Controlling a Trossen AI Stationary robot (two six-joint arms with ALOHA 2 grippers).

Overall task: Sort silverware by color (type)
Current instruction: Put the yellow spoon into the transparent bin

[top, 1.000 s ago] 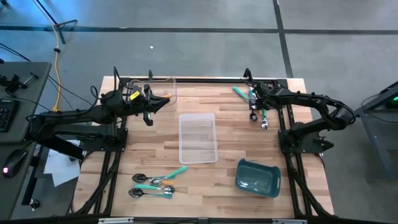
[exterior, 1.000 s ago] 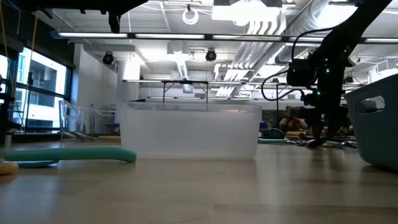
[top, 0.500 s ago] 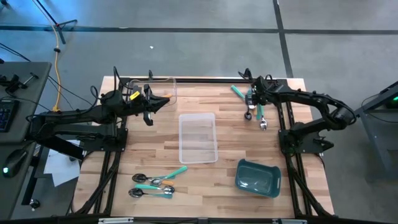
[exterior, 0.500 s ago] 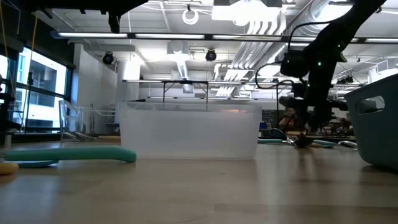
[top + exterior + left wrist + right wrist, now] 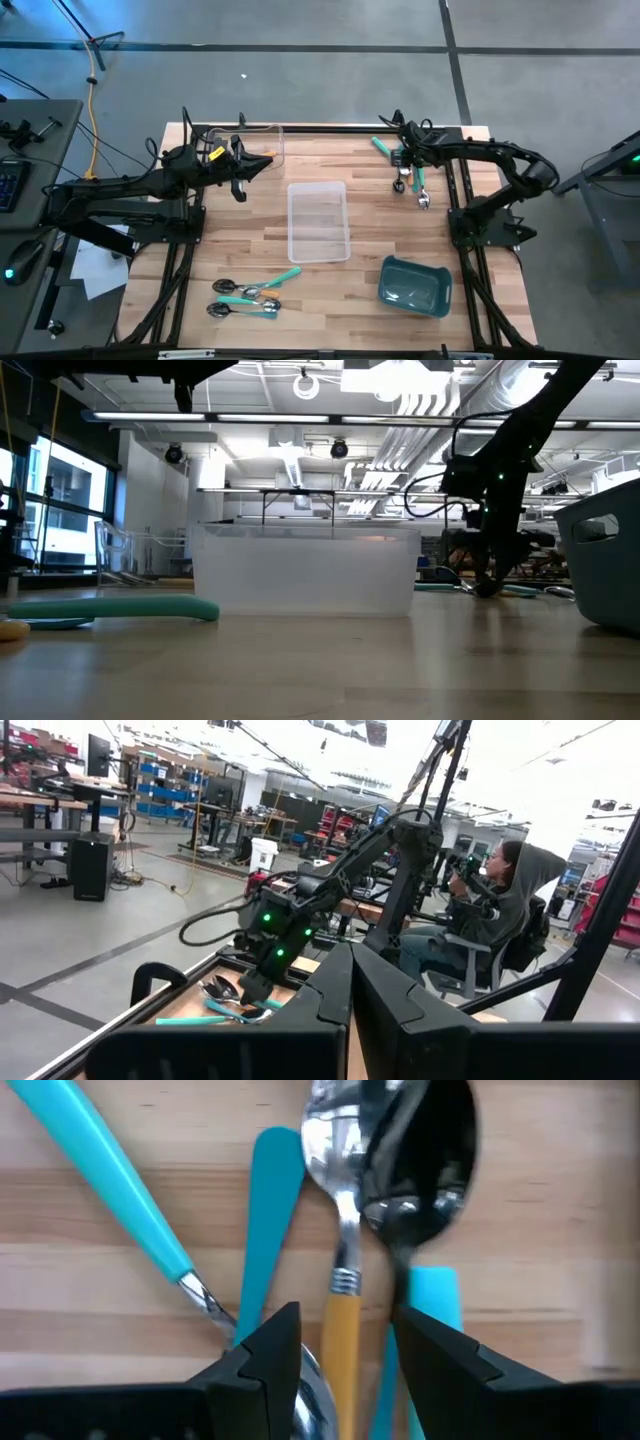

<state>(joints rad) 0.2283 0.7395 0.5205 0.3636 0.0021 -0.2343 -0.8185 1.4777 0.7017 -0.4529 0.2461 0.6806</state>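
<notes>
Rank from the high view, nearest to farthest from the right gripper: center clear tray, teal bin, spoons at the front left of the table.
From the right gripper, at the table's far right:
1. Center clear tray, mid-table, toward the left arm.
2. Teal bin, front right, clearly farther than the tray.
3. Front-left spoons, diagonally across the table.

Bright overhead lighting, ceiling glare, blurred wrist close-up

Two clear trays: the middle tray on the worktop, and a second tray behind it to the left. One teal bin sits front-right of the middle tray. Front-left of it lie four spoons, I think. Back-right, four more: one orange-handled spoon and three teal-handled spoons.
</notes>
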